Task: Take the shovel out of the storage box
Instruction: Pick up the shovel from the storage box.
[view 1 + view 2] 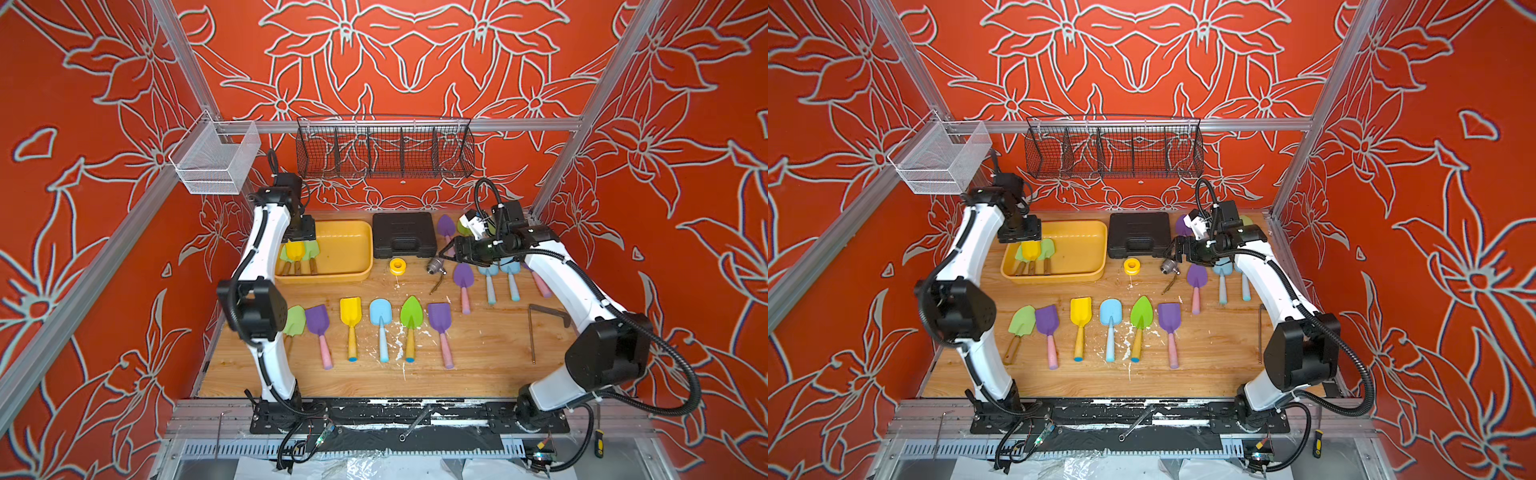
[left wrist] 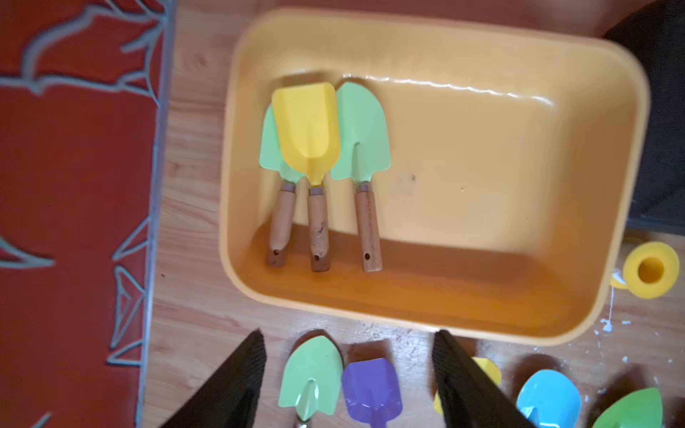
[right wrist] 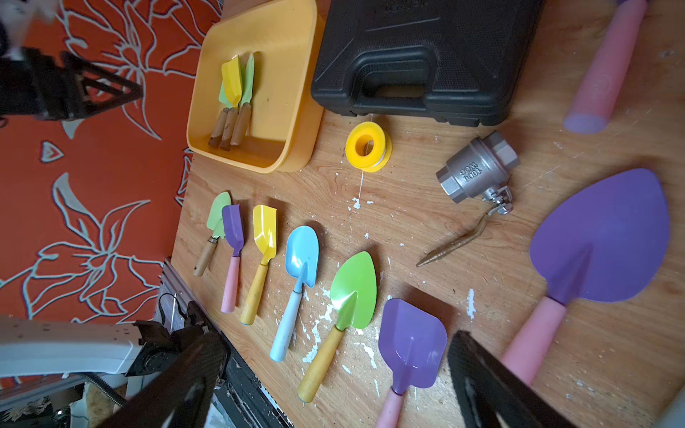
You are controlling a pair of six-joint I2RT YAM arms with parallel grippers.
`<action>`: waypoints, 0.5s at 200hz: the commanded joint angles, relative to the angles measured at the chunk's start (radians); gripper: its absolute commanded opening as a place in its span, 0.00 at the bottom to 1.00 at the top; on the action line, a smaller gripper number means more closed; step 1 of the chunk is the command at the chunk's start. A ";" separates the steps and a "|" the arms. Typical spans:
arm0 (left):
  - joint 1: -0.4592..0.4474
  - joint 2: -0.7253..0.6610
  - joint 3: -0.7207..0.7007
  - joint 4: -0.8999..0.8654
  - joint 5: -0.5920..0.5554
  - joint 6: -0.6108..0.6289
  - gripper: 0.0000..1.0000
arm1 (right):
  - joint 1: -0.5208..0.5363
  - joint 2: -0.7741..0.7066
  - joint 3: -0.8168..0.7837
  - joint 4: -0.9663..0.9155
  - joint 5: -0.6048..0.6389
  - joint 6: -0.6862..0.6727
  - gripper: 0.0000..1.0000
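The yellow storage box (image 1: 347,249) (image 2: 482,178) stands at the table's back left. In its left part lie three wooden-handled shovels side by side: a yellow-bladed shovel (image 1: 295,250) (image 2: 307,126) resting partly on a pale green one (image 2: 268,148), and a second pale green one (image 2: 365,133) beside them. My left gripper (image 1: 300,239) (image 2: 349,335) hangs above them, open and holding nothing. My right gripper (image 1: 451,254) (image 3: 339,339) is open and empty too, hovering over the table's back right, to the right of the black case.
A black tool case (image 1: 405,235) sits right of the box, with a yellow tape roll (image 1: 397,266) and a metal valve (image 1: 435,266) in front. Several coloured shovels (image 1: 351,316) lie in a row across the table, more at the right. Wire baskets (image 1: 384,151) hang behind.
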 commanded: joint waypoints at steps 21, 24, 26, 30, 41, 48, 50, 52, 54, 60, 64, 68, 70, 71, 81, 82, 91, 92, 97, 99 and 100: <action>-0.001 0.236 0.181 -0.190 0.006 -0.114 0.68 | -0.006 0.002 0.021 -0.024 -0.027 0.004 0.98; 0.000 0.251 0.182 -0.186 0.009 -0.115 0.68 | -0.006 0.001 0.019 -0.024 -0.028 0.008 0.97; 0.000 0.258 0.181 -0.183 0.011 -0.116 0.68 | -0.007 0.000 0.017 -0.024 -0.028 0.008 0.97; 0.000 0.272 0.180 -0.177 0.016 -0.116 0.68 | -0.008 -0.001 0.015 -0.023 -0.030 0.011 0.97; -0.001 0.311 0.179 -0.166 0.023 -0.123 0.66 | -0.006 -0.007 0.004 -0.016 -0.032 0.019 0.97; -0.001 0.333 0.181 -0.162 0.035 -0.125 0.64 | -0.006 -0.011 0.001 -0.017 -0.032 0.024 0.97; -0.002 0.339 0.181 -0.160 0.036 -0.126 0.64 | -0.006 -0.013 -0.001 -0.017 -0.032 0.024 0.97; -0.001 0.346 0.181 -0.158 0.038 -0.129 0.64 | -0.005 -0.013 -0.003 -0.017 -0.033 0.025 0.97; -0.001 0.352 0.181 -0.157 0.039 -0.131 0.64 | -0.006 -0.015 -0.005 -0.015 -0.032 0.026 0.97; 0.001 0.366 0.182 -0.153 0.045 -0.134 0.63 | -0.005 -0.017 -0.006 -0.018 -0.033 0.027 0.97; 0.001 0.374 0.182 -0.150 0.053 -0.135 0.62 | -0.005 -0.019 -0.008 -0.019 -0.033 0.028 0.97; 0.000 0.381 0.181 -0.146 0.061 -0.135 0.62 | -0.005 -0.021 -0.010 -0.021 -0.032 0.028 0.97; 0.001 0.384 0.181 -0.143 0.065 -0.136 0.62 | -0.005 -0.023 -0.012 -0.021 -0.032 0.028 0.97; 0.001 0.384 0.179 -0.141 0.066 -0.136 0.62 | -0.005 -0.023 -0.012 -0.021 -0.032 0.027 0.97; 0.000 0.392 0.165 -0.121 0.083 -0.140 0.61 | -0.006 -0.025 -0.013 -0.028 -0.030 0.027 0.97; 0.001 0.393 0.162 -0.118 0.084 -0.141 0.61 | -0.006 -0.025 -0.014 -0.028 -0.030 0.027 0.97; 0.000 0.393 0.144 -0.093 0.092 -0.147 0.60 | -0.005 -0.029 -0.017 -0.028 -0.027 0.028 0.97; 0.001 0.393 0.142 -0.090 0.092 -0.148 0.60 | -0.005 -0.029 -0.017 -0.029 -0.027 0.028 0.97; 0.000 0.394 0.129 -0.078 0.094 -0.151 0.59 | -0.005 -0.030 -0.019 -0.029 -0.026 0.029 0.97; 0.000 0.394 0.127 -0.074 0.094 -0.152 0.59 | -0.005 -0.031 -0.020 -0.028 -0.026 0.030 0.97; 0.001 0.394 0.125 -0.071 0.094 -0.152 0.59 | -0.006 -0.031 -0.019 -0.028 -0.026 0.030 0.97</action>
